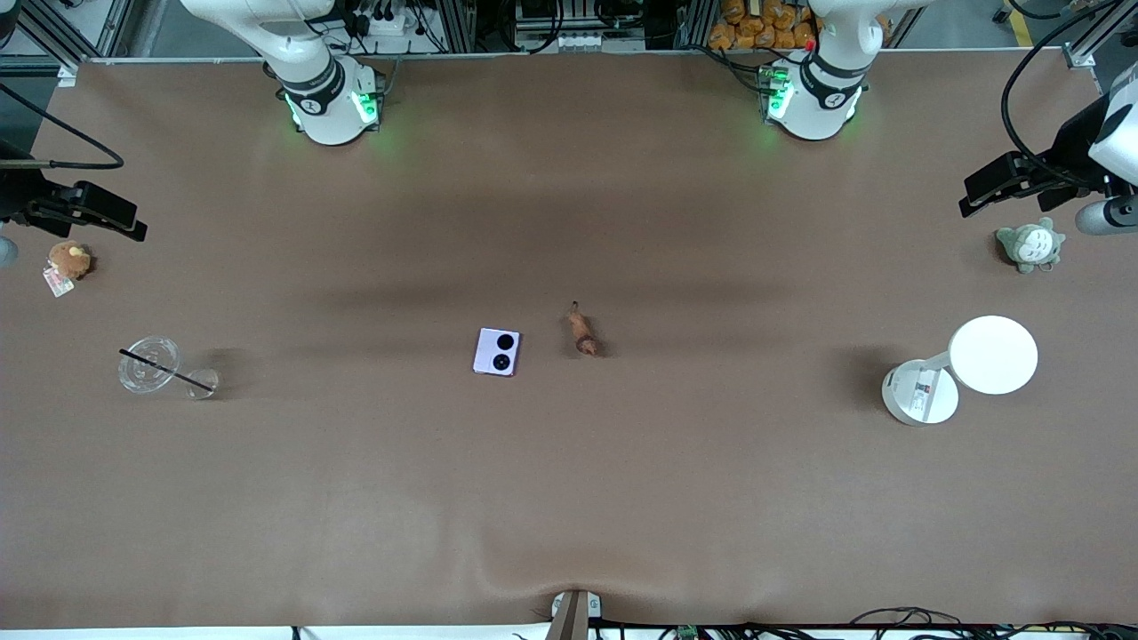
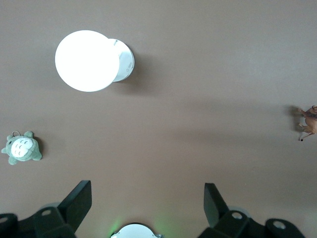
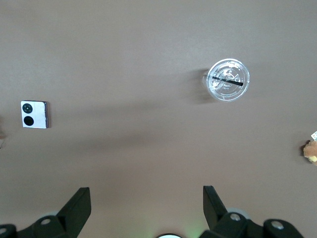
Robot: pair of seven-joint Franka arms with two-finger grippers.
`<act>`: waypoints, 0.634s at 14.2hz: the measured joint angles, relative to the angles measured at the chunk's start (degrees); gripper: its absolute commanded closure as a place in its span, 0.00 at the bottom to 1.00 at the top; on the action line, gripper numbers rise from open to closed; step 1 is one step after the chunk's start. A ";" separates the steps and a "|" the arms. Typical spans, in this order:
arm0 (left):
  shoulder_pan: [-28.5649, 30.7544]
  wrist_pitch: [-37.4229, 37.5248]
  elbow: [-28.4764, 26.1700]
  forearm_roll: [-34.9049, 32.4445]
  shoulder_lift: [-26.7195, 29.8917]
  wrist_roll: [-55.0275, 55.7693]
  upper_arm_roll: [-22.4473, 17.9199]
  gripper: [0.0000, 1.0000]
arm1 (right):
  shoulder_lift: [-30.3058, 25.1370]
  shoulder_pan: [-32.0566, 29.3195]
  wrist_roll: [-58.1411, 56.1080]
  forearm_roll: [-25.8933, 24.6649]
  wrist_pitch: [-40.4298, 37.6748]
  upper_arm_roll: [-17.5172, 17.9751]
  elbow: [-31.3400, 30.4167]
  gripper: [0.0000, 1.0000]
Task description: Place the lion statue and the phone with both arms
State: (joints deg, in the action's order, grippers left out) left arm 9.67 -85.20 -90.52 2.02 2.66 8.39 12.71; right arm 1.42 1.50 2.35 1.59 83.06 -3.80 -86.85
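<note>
My right tool (image 3: 143,206) at 9 o'clock edge of worktop (image 1: 569,498), fingers spread, empty. Phone (image 1: 497,352) mid-worktop; lion statue (image 1: 582,331) just beside, at its 3 o'clock. My left tool (image 2: 146,203) at 3 o'clock edge, spread, empty. Nothing grasped; both pickups remain.

Brown tabletop under even overhead light

A matte brown tabletop (image 1: 569,498) is filling nearly the whole front view, its covering wrinkling slightly at the bottom centre, where a small bracket (image 1: 573,612) is sitting at the edge. Soft shadow bands are lying across the middle. Along the top of the frame, aluminium framing (image 1: 462,22) and tangled black cables (image 1: 400,22) are showing, with orange items (image 1: 756,25) piling up at upper right. More cables (image 1: 889,618) are trailing along the bottom right edge.
</note>
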 measured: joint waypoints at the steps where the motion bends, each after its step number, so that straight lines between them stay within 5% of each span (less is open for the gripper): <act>1: 0.00 0.00 0.00 0.00 -0.04 0.00 0.08 0.00 | 0.00 -0.02 0.00 0.00 0.01 -0.02 0.00 0.00; 9: -0.01 -0.88 0.00 0.00 -0.44 0.00 0.37 0.00 | 0.00 -0.04 0.00 -0.03 1.54 -0.24 0.00 0.00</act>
State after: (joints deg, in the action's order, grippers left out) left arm 9.66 -86.08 -90.52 2.02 2.22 8.39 13.07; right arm 1.42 1.46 2.35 1.56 84.60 -4.04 -86.85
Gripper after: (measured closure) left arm 0.000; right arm 0.000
